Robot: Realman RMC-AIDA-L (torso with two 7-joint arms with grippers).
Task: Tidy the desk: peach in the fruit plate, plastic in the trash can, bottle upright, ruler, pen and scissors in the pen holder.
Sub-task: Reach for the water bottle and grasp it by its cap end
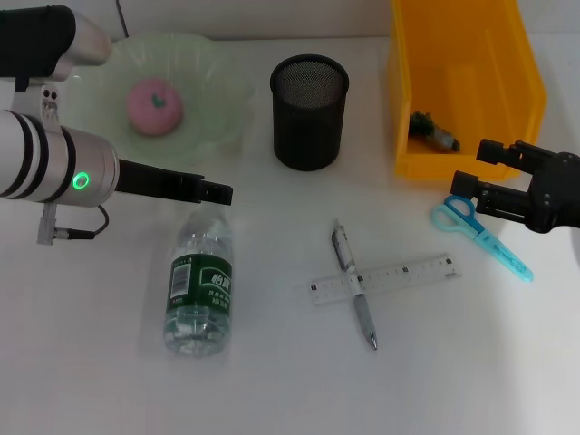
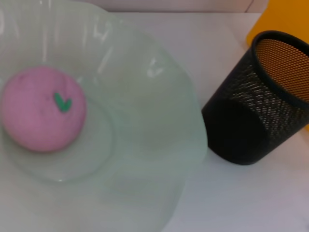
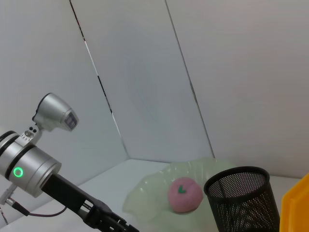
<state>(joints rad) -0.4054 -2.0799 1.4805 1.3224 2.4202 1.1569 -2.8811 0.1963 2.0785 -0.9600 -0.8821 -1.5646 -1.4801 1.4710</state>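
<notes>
Head view: the peach (image 1: 155,106) sits in the plate (image 1: 222,86) and plastic (image 1: 433,132) lies in the yellow bin (image 1: 507,86). The bottle (image 1: 199,288) lies on its side on the white desk (image 1: 272,381), long axis running toward and away from the robot, cap directly below the left tool (image 1: 216,192), whose state I cannot tell. The right tool (image 1: 469,165) is spread, beside the scissors (image 1: 480,232). The pen (image 1: 353,285) crosses the ruler (image 1: 385,279). The left arm is nearer the bottle.

Left wrist view: peach in plate, holder (image 2: 256,104) just beside it.

Right wrist view: left arm, peach, holder.
</notes>
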